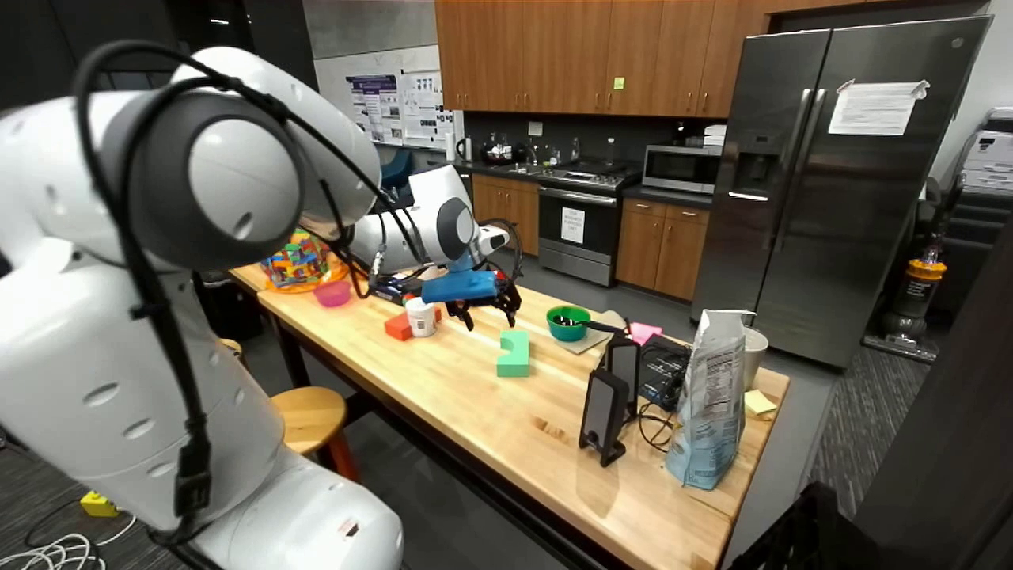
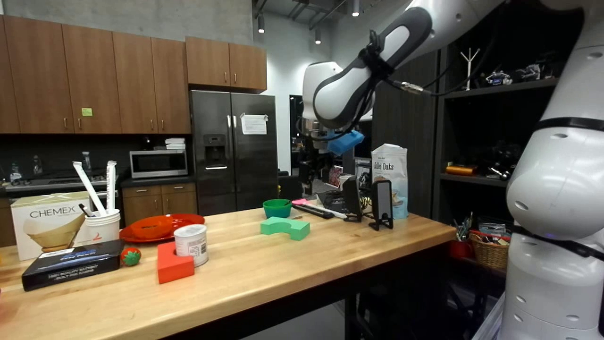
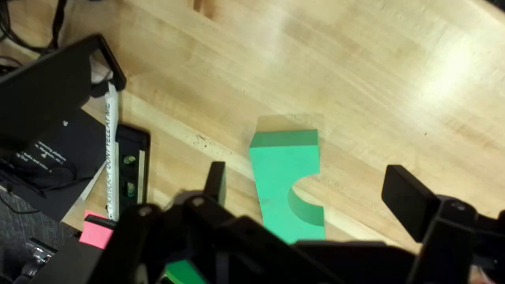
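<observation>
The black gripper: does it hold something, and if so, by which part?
Nothing is held: the black gripper is open above the pale wooden table, apart from the green notched block.

A long wooden table holds lots of things. A green block with a round bite in its side lies on it. Near that, a green bowl sits on a brown sheet. A white tub stands right beside a red block. Close by are a toy strawberry, a black box, a white box and a red plate. At one end stand two black speakers and a tall bag of oats. Toward the other end sits a pink bowl.
</observation>
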{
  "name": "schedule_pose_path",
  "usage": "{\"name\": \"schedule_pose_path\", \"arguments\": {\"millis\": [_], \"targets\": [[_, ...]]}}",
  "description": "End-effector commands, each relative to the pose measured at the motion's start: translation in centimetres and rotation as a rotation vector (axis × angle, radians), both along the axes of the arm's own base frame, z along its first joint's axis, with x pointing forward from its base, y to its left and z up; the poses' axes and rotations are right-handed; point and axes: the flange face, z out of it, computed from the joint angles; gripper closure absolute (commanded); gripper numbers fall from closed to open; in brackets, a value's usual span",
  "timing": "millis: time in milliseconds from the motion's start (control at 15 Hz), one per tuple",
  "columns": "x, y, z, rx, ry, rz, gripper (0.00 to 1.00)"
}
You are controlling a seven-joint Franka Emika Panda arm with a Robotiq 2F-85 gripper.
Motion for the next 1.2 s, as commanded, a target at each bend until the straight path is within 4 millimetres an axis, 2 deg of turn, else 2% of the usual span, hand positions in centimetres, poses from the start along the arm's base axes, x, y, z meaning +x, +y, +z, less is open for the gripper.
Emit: {"name": "schedule_pose_path", "arguments": {"millis": [0,200,467,867,1133], "targets": [[6.5,-0.2,-1.5,-0.041,0.036,-0.030,0.00],[8.4,-1.3,-3.8,-0.062,0.101,-0.057,0.00],[9.6,-3.1,-6.1,-0.039,0.149,-0.088,0.00],[9.8,-4.3,-7.7,0.004,0.178,-0.124,0.00],[9.5,-3.9,-8.5,0.079,0.203,-0.126,0.00]]}}
